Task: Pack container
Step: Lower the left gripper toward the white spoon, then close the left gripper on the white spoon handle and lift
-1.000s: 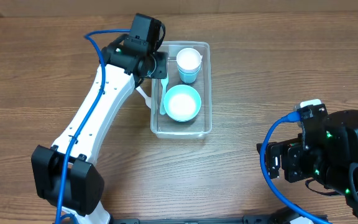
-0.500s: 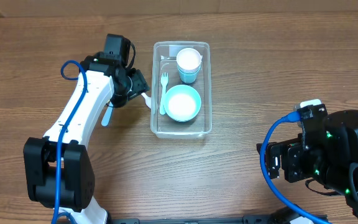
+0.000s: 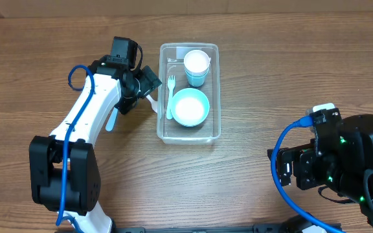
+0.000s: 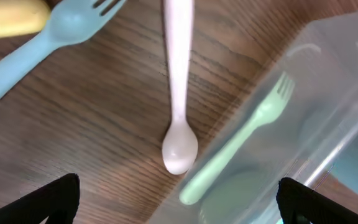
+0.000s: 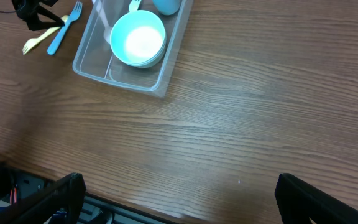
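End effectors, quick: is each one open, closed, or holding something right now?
Left end effector: open, holding nothing.
Right end effector: open, holding nothing.

Overhead top-down, left wrist close, container (image 3: 186,134) shared

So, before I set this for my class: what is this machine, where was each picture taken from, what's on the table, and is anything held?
It is a robot with two arms at a wooden table, each ending in a two-finger gripper. One picture looks straight down from above. The other two come from cameras on the wrists, where the dark bottom corners are the fingers. A clear container holds a bowl, a cup and a green fork. Beside it lie a white spoon, a blue fork and a yellow utensil. The left gripper hovers open over the spoon; the right gripper is open too, over the table. Nothing is held.
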`<state>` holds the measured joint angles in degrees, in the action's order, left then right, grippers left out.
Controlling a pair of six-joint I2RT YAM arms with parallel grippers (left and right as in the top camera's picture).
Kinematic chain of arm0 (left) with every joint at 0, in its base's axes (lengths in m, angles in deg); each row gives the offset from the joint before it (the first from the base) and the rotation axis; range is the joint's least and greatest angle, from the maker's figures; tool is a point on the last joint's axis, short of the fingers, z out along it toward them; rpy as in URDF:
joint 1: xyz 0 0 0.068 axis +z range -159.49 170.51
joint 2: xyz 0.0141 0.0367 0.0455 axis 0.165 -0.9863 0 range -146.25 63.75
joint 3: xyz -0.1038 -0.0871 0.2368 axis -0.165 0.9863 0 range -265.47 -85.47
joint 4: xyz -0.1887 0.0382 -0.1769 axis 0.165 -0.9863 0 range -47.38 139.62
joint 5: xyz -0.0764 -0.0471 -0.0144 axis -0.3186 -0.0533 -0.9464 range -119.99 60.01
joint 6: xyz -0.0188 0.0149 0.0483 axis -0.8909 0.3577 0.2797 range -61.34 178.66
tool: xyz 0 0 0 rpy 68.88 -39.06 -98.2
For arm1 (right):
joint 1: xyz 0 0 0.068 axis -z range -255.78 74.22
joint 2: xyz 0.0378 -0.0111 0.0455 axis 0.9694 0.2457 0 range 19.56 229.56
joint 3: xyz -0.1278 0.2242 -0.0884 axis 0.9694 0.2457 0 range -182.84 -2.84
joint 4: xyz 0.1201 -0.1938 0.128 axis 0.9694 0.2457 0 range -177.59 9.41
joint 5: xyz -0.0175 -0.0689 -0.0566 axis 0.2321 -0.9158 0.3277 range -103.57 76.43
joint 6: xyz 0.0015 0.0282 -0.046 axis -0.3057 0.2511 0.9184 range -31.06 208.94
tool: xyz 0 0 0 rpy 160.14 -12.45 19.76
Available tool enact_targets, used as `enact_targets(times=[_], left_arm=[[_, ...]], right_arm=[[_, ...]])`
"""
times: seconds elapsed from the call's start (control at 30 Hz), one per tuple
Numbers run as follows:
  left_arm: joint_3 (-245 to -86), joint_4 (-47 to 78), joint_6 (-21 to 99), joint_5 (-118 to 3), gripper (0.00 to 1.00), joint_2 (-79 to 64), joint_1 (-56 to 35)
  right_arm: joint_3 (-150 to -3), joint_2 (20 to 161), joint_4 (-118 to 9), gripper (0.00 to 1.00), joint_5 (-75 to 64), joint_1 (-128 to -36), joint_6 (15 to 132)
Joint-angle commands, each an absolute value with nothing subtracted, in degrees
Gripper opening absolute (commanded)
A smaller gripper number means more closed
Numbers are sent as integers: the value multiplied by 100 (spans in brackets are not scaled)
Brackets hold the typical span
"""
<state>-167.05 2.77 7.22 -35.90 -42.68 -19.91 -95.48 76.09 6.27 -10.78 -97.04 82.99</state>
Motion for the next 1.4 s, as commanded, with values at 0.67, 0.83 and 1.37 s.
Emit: enact_targets(times=[0.67,0.83,1.37], left_arm=[[-17346,778,-646,-3389,85,-5405,-1619],[-19055,-571,-297,-3216,82,-6364,-1628],[-20528,-1633,-524,-2366,77,-7575,-1954]], right_arm=[[-9607,7572,597,100,-1050,-9701,8320],[-9607,7572,597,100,-1050,-9701,8320],[-9607,7572,597,100,-1050,-9704,8320]])
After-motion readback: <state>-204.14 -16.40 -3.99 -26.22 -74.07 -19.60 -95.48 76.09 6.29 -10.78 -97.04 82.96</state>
